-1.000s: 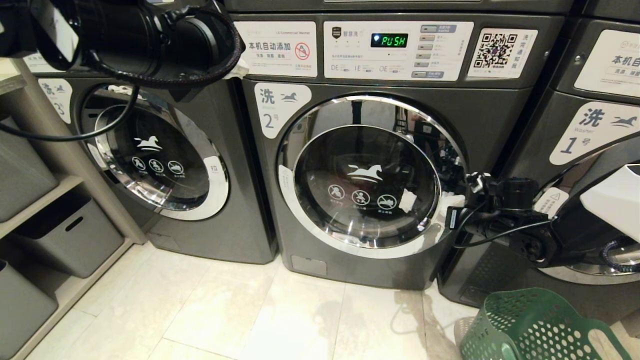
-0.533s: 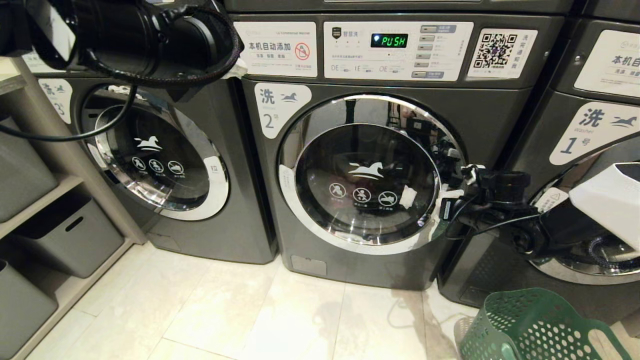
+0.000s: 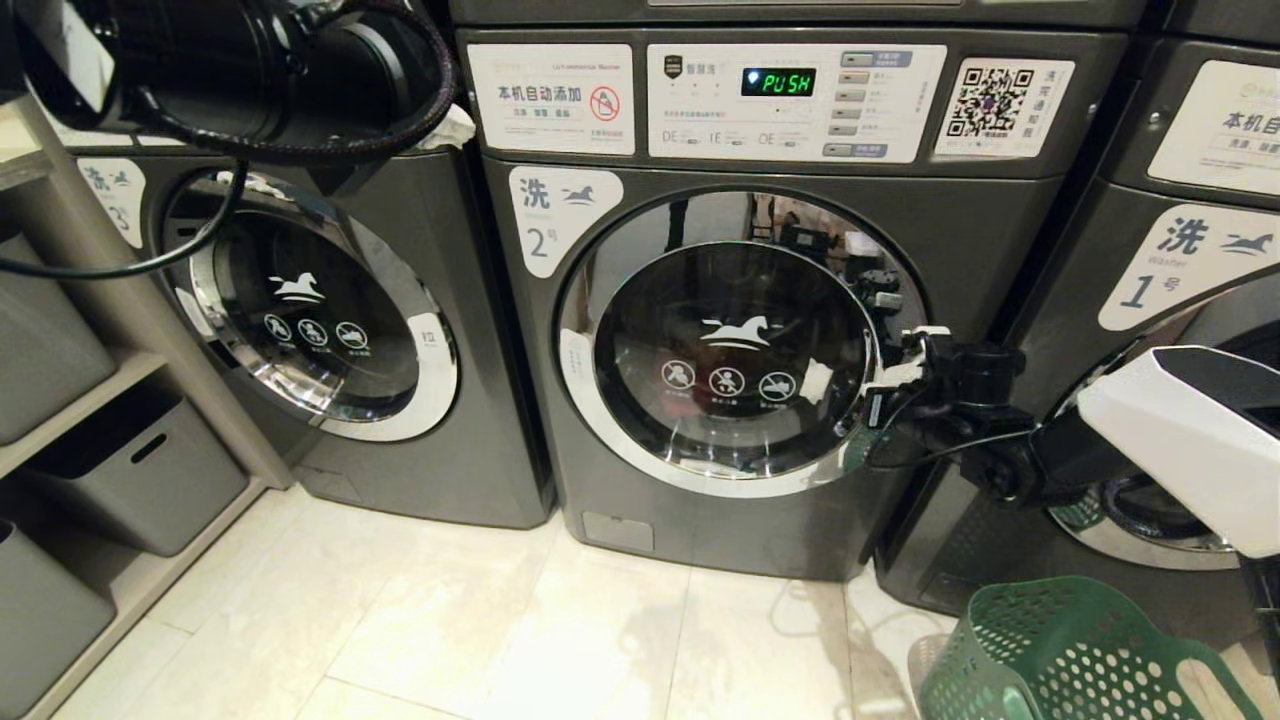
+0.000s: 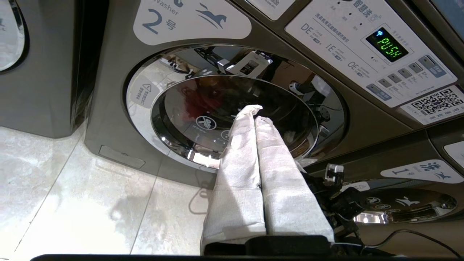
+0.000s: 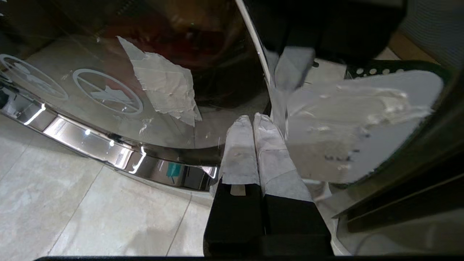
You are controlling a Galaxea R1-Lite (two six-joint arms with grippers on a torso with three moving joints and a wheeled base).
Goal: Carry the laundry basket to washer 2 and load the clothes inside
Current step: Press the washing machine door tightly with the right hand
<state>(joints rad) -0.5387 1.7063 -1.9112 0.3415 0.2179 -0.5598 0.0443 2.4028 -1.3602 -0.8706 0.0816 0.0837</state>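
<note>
Washer 2 (image 3: 760, 540) stands in the middle, its label (image 3: 555, 215) at the upper left of the round chrome-rimmed door (image 3: 735, 360). My right gripper (image 3: 878, 392) is shut and empty, its tips (image 5: 252, 117) against the door's right edge beside a white taped patch (image 5: 344, 123). A red cloth (image 4: 192, 103) shows dimly behind the glass. My left gripper (image 4: 253, 112) is shut and empty, held high at the left and pointing toward the door. The green laundry basket (image 3: 1060, 650) stands on the floor at the lower right; its inside is hidden.
Washer 3 (image 3: 320, 320) is on the left and washer 1 (image 3: 1180, 260) on the right. A shelf with grey bins (image 3: 140, 470) lines the left wall. The display (image 3: 778, 81) reads PUSH. Pale floor tiles (image 3: 450, 620) lie in front.
My right gripper has moved left along the door's right edge, and the door has swung closer to the washer's front. The left arm has hardly moved.
</note>
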